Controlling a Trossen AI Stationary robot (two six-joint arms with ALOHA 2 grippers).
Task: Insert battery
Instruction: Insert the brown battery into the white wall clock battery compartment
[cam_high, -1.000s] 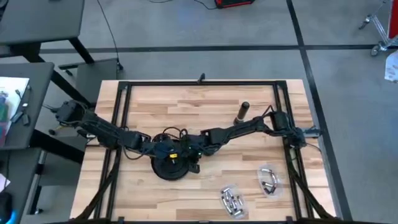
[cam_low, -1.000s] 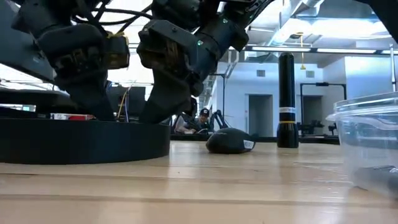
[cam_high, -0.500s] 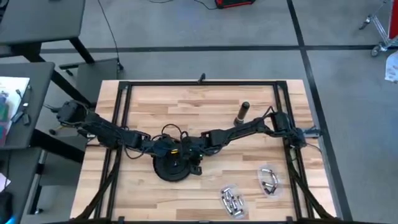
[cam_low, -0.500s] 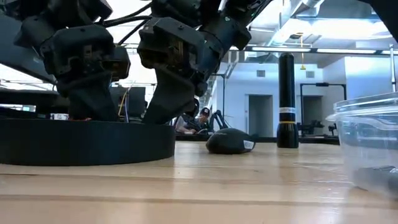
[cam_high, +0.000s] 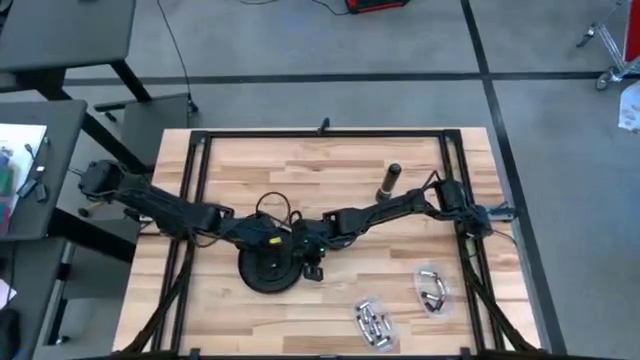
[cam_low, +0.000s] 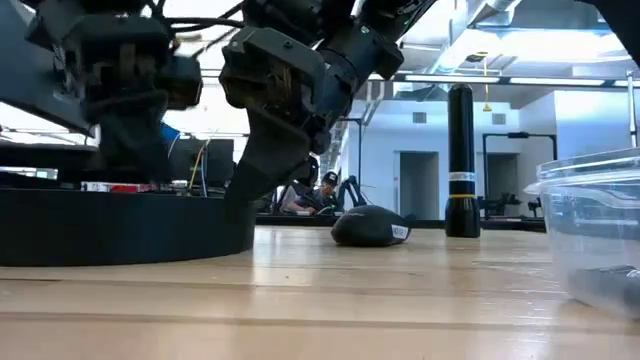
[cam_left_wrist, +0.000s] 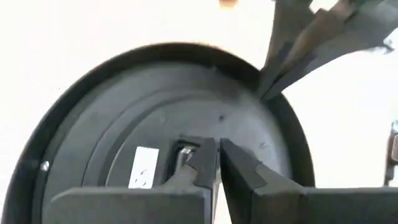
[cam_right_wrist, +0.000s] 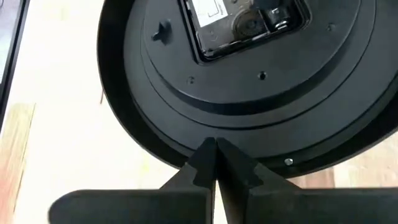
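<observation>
— Since a second ago, shifted how, starting from the left?

— Pulled back toward the left edge of the pale wood-plank worktop (cam_high: 330, 165), going by the left arm in the overhead view. Lifted a little too, in the table-level view. Left end effector (cam_left_wrist: 216, 146) now poised over the back of the round black plastic wall clock (cam_high: 268, 272), fingers pressed all but together with only a sliver between them. Nothing visible pinched there.

— And the clock itself?

— Lying face down, and slid slightly leftward along with that pull. Near edge drawn in noticeably in the table-level view.

— Further right?

— Right end effector (cam_right_wrist: 214, 144) down at the clock's rim, fingers pressed together and empty. Hardly moved. Probably bracing the clock, though contact hard to confirm.

— Battery compartment?

— Rectangular recessed housing (cam_right_wrist: 245, 22) in the middle of the clock's back, uncovered and facing up. Cannot tell whether already filled.

— Batteries?

— Small silver cylindrical cells (cam_high: 372, 322) heaped in a clear plastic tub near the worktop's front right, well apart from the clock, with more in another just beside them. None held by either arm.

— Meaning for the task?

— Looks like repositioning rather than inserting. Fetching a cell apparently not yet done, so likely early on.
</observation>
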